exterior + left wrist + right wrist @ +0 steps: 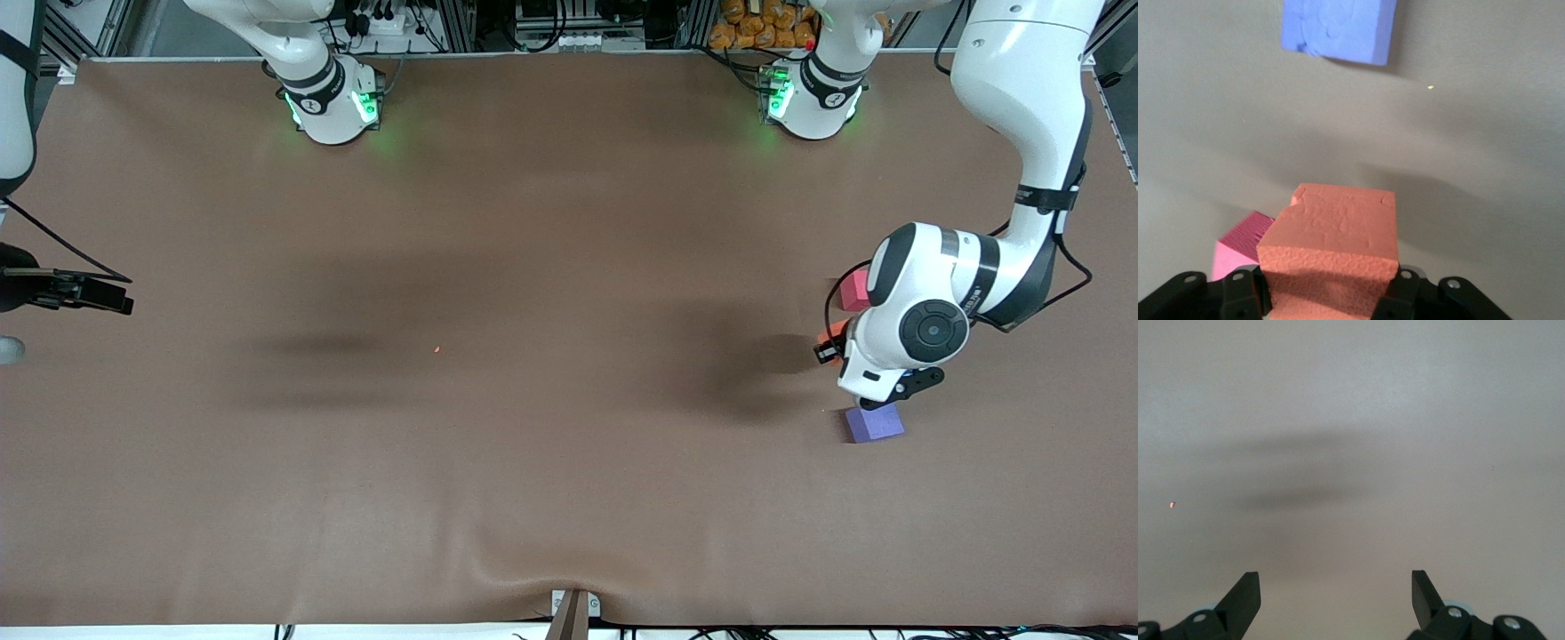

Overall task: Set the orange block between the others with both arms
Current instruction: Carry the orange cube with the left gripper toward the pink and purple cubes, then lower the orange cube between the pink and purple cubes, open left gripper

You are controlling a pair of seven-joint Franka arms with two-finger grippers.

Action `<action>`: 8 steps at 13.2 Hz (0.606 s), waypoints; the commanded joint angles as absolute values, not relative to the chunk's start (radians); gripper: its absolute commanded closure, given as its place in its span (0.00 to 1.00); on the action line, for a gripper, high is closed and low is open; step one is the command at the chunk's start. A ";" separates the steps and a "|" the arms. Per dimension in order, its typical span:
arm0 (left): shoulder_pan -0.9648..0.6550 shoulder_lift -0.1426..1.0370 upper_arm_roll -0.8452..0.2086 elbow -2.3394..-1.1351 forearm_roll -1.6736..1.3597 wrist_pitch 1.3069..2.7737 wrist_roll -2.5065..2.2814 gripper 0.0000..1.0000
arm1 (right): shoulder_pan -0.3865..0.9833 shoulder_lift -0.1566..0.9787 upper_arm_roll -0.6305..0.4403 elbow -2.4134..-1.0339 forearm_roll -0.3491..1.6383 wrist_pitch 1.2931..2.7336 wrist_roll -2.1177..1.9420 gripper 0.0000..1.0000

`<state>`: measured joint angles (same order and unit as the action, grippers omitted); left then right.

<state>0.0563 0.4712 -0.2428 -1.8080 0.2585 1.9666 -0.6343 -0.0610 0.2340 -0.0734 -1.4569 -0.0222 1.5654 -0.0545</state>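
My left gripper [1331, 297] is shut on the orange block [1335, 233], with one black finger on each side of it. In the front view only a sliver of the orange block [833, 332] shows under the left arm's wrist. It sits between the pinkish-red cube [855, 291] and the purple cube [875, 423], the purple one nearer to the front camera. The pinkish-red cube [1238, 247] is close beside the held block, and the purple cube [1338, 30] lies apart from it. My right gripper [1336, 587] is open over bare table at the right arm's end.
The brown table cloth [533, 462] covers the whole surface. A tiny orange crumb [436, 348] lies near the middle. Both arm bases [333, 102] stand along the edge farthest from the front camera. A small clamp [573, 609] sits at the nearest edge.
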 commanded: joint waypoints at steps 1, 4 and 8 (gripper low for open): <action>0.119 0.478 -0.258 -1.812 0.293 2.003 -0.481 1.00 | -0.066 0.210 -0.069 -1.454 -0.028 1.563 -0.071 0.00; 0.175 0.503 -0.259 -1.813 0.293 2.051 -0.313 1.00 | -0.064 0.212 -0.069 -1.459 -0.029 1.575 -0.067 0.00; 0.195 0.509 -0.259 -1.830 0.293 2.068 -0.249 1.00 | -0.063 0.216 -0.068 -1.462 -0.040 1.641 -0.075 0.00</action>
<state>0.1823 0.5138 -0.2434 -1.8109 0.2686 2.0516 -0.2649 -0.0609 0.2278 -0.0732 -1.4503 -0.0225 1.6157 -0.0627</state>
